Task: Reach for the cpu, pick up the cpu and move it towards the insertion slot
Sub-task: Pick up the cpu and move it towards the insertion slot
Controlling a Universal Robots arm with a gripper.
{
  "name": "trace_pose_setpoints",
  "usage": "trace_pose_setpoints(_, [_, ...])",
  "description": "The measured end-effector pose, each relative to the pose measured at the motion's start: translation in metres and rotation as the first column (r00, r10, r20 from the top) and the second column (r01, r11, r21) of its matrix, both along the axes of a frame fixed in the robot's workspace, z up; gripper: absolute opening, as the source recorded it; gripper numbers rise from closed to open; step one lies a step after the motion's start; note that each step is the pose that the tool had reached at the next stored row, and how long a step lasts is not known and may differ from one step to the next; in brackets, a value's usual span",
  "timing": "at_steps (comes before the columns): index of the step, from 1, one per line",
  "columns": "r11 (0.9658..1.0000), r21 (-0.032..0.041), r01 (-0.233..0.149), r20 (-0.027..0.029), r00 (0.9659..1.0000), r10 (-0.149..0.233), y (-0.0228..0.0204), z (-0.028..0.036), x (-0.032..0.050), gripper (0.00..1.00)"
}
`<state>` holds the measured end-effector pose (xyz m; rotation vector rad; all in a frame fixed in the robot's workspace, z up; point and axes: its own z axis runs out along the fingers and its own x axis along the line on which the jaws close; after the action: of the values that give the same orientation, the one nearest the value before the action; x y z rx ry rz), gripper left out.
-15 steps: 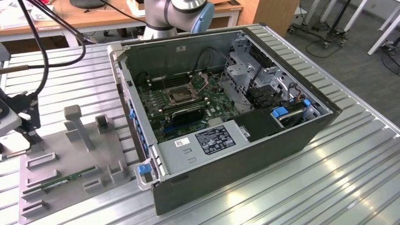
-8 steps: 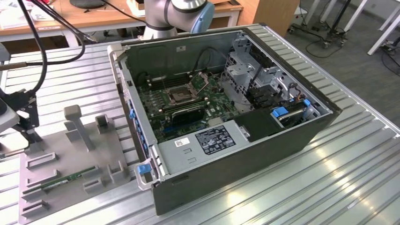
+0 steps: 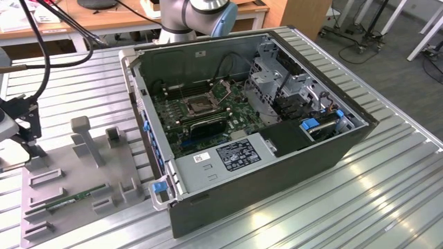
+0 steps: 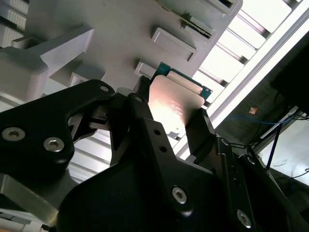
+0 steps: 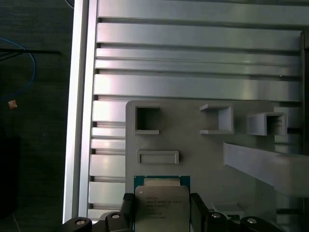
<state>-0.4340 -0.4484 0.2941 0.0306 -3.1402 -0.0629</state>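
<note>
Since the black two-fingered gripper (image 5: 161, 198) clamps opposite edges of the square, silvery-faced cpu (image 5: 161, 207), the chip stays level over the grey moulded parts tray (image 5: 193, 145); both wrist views show this grip. Farther off, the exterior view adds the metal-framed insertion slot (image 3: 197, 105), centre-frame inside the open dark computer case (image 3: 346, 140), well apart from the tray.

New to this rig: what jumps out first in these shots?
In both wrist views it is the cpu, pale silvery face up, clamped between the black gripper's fingers over the grey fixture tray. In the exterior view, the open computer case sits mid-frame on the slatted table, with the insertion slot on its green motherboard.
</note>
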Motion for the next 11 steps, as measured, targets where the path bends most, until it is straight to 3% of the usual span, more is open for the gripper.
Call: trace_pose_setpoints(11, [1.0, -0.0003, 0.0, -0.0003, 1.0, 0.0, 0.0, 0.0033, 0.0, 0.54])
